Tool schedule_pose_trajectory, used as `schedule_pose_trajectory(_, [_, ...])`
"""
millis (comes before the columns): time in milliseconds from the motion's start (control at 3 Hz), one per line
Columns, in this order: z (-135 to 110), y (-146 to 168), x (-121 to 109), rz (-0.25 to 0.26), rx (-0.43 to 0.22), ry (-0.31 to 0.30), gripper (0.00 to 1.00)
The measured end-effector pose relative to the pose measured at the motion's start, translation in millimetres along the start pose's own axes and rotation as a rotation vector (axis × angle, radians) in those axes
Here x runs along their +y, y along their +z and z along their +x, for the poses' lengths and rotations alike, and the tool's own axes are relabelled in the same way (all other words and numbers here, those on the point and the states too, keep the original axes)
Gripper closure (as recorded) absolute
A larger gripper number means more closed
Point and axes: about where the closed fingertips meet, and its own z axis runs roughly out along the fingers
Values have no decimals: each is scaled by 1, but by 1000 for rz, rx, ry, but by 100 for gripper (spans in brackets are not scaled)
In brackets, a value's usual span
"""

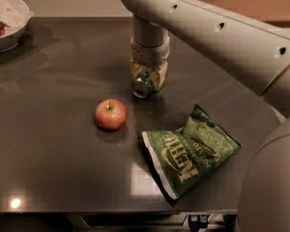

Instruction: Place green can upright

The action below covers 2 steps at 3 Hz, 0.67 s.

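Note:
The green can (143, 85) lies on its side on the dark table (53, 144), its silver end facing the camera. My gripper (148, 76) comes down from above and its tan fingers (160, 76) are closed against both sides of the can. The can's body is mostly hidden between the fingers. It sits just behind and to the right of a red apple (110, 114).
A green chip bag (188, 150) lies flat at the front right. A white bowl (7, 23) with red food stands at the back left corner. My arm (222, 37) spans the upper right. The table's front edge runs along the bottom.

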Motion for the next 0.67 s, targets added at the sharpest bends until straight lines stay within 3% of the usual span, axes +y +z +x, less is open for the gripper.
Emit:
schedule_pose_trajectory(333, [0, -20, 3, 51, -48, 82, 100])
schedule_pose_trajectory(667, [-5, -49, 2, 137, -133, 213, 100])
